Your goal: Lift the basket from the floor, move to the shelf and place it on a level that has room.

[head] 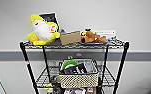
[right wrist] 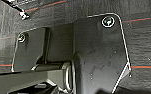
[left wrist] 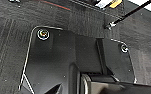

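Basket (head: 79, 79) on shelf (head: 116, 43) level (head: 108, 77), wrist cameras over floor (left wrist: 6, 40).

In both wrist views the robot's body shows as a wide matte black plate (left wrist: 56, 57) with rounded corners and a thin pale edge. A shiny round screw fitting (left wrist: 43, 34) sits near each visible corner of the plate. Beside the plate runs a dark jointed bar (right wrist: 28, 78), ending in a glossy round metal-rimmed joint (right wrist: 67, 76). Faint scuffs mark the plate's surface.
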Controlling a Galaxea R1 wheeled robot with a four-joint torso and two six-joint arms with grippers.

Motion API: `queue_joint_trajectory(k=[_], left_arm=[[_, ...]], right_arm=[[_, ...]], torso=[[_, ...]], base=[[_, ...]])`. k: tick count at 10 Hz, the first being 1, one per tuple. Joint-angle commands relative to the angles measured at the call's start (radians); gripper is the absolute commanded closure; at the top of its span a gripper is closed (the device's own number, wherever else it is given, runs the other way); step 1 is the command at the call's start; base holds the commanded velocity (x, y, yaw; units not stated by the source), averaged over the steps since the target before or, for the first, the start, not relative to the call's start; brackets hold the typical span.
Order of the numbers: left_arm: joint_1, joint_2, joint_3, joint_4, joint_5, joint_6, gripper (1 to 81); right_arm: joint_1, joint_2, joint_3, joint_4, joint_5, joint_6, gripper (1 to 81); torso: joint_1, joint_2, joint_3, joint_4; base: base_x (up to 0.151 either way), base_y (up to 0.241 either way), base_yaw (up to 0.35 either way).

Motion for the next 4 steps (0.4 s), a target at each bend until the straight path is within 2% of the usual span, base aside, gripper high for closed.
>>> queue_joint_trajectory(k=[1, 4], left_arm=[[-0.039, 0.046, -0.058, 0.014, 0.077, 0.001, 1.0], [-0.039, 0.063, -0.058, 0.008, 0.107, -0.002, 1.0]], right_arm=[[0.032, 0.057, -0.059, -0.046, -0.106, -0.003, 1.0], [0.035, 0.068, -0.059, -0.049, -0.119, -0.008, 1.0]], torso=[[0.0, 0.0, 0.0, 0.0], [0.0, 0.0, 0.0, 0.0]], base=[[0.0, 0.0, 0.0], [0.0, 0.0, 0.0]])
